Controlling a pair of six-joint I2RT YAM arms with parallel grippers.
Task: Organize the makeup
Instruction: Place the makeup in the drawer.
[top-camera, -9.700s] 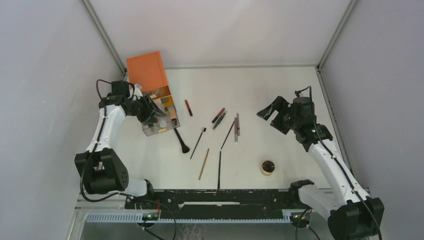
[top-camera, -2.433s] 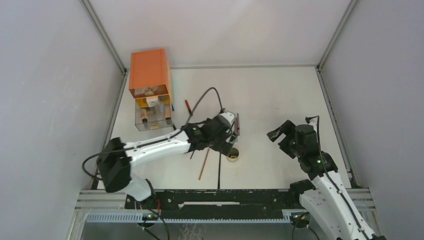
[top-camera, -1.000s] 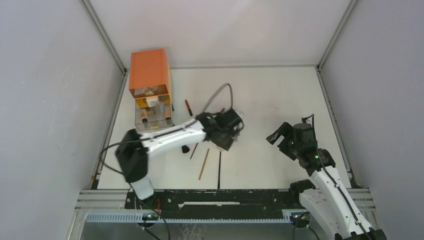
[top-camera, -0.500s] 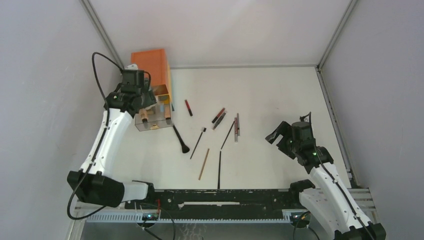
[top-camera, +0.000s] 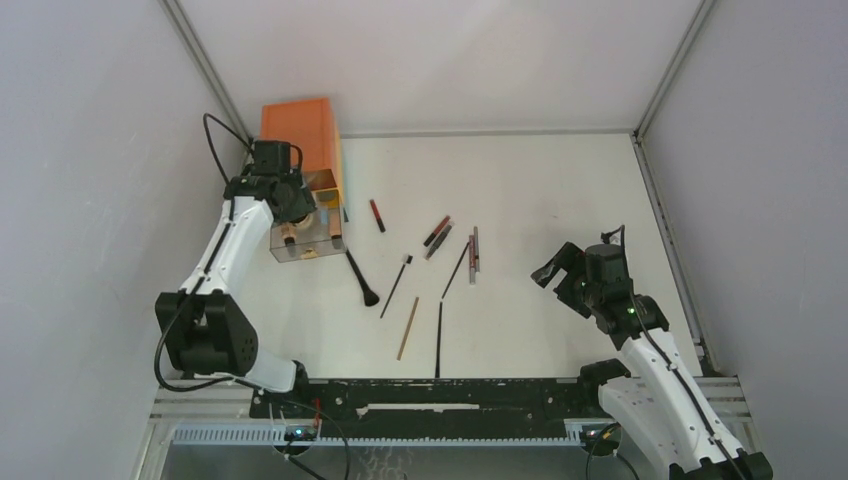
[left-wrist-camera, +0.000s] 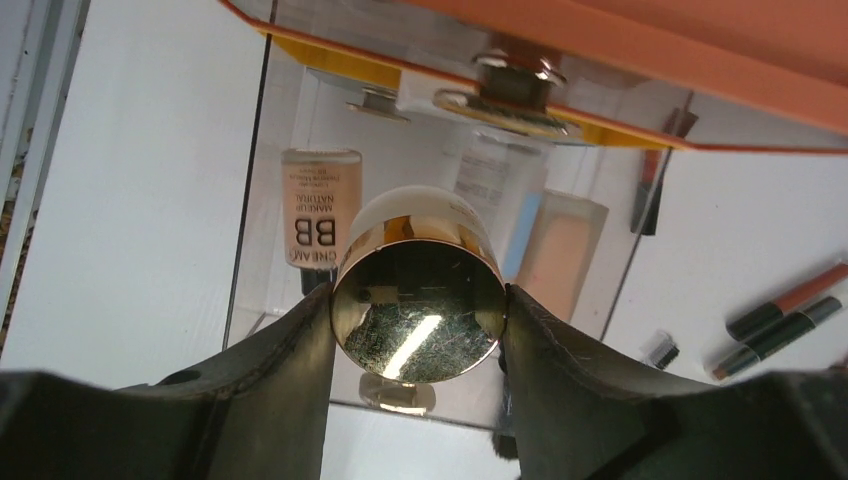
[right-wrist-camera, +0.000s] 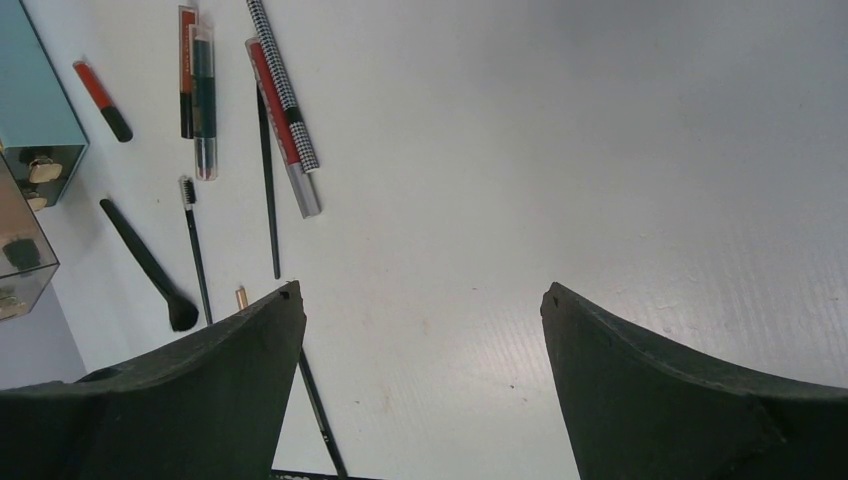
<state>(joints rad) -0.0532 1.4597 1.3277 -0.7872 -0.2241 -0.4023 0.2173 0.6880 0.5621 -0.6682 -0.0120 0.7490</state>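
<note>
From above, the left pincer (top-camera: 298, 204) hangs over the clear drawer (top-camera: 300, 257) pulled out of the orange box (top-camera: 297, 125). The right pincer (top-camera: 556, 268) hovers over the white worktop (top-camera: 540, 190), well apart from the loose makeup: a black brush (top-camera: 361, 279) and a wooden pencil (top-camera: 408, 328).

At the left wrist, the pincer clamps a round, gold-rimmed compact (left-wrist-camera: 418, 285) above the drawer, where a BB cream tube (left-wrist-camera: 320, 208) lies.

At the right wrist, the pincer is spread wide and holds nothing. A checked pencil (right-wrist-camera: 289, 100) lies beside a red pencil (right-wrist-camera: 274, 100).

Two loose brushes (top-camera: 358, 275), eight loose pencil-like sticks (top-camera: 408, 328), one gold jar (left-wrist-camera: 418, 290) and one orange box (top-camera: 297, 130).
</note>
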